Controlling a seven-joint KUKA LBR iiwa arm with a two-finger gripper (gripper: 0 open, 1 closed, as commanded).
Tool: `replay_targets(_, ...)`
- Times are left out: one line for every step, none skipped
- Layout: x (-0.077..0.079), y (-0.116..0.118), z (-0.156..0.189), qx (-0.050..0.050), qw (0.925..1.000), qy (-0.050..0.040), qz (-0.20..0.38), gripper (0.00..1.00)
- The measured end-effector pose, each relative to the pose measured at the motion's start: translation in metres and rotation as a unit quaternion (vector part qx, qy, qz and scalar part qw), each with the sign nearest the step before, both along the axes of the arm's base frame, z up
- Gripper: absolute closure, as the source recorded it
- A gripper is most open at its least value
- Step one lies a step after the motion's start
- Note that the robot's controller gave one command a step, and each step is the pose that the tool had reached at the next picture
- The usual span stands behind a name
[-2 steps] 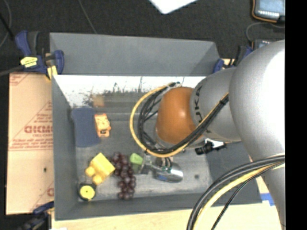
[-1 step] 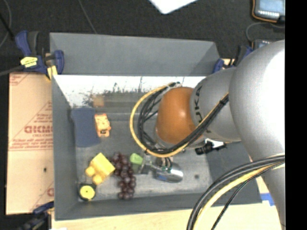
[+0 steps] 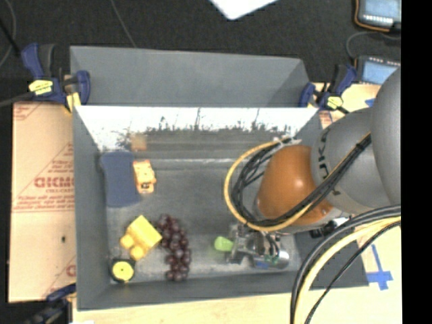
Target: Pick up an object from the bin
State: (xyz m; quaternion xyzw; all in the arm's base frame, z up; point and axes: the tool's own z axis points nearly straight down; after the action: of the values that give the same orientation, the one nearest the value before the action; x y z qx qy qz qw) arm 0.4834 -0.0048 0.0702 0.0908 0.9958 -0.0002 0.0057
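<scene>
My gripper is low in the bin's front right part, under the orange cover. A small green thing lies right at its left side, touching or nearly touching it. Left of that, a dark purple bunch of grapes lies along the bin floor. Whether anything sits between the gripper's tips is hidden by its own body.
A yellow block and a yellow round thing lie at the front left. A blue cloth-like piece and a small yellow-orange toy lie at the back left. The arm covers the bin's right side.
</scene>
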Motion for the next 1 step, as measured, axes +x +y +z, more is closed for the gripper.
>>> replay_targets(0.0000, 0.0000, 0.0000, 0.000, 1.0000, 0.0000, 0.000, 1.00)
